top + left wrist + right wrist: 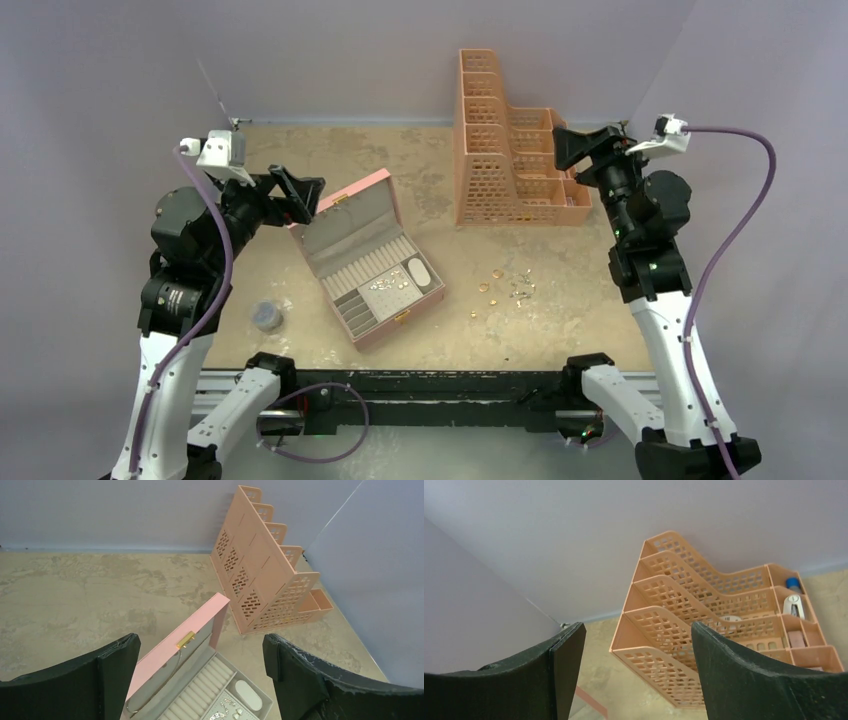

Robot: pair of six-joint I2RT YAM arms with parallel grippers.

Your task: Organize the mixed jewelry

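While left hand (200, 641), right hand (638, 628) gape empty | mixed jewelry (519, 289) beside pink box (352, 204)

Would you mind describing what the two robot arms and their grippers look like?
The left arm and right arm have white lower links and black upper joints. The left gripper and right gripper each have two broad, matte black fingers with curved, scuffed edges. A white camera mount tops each wrist, and a purple cable loops from it toward the base.
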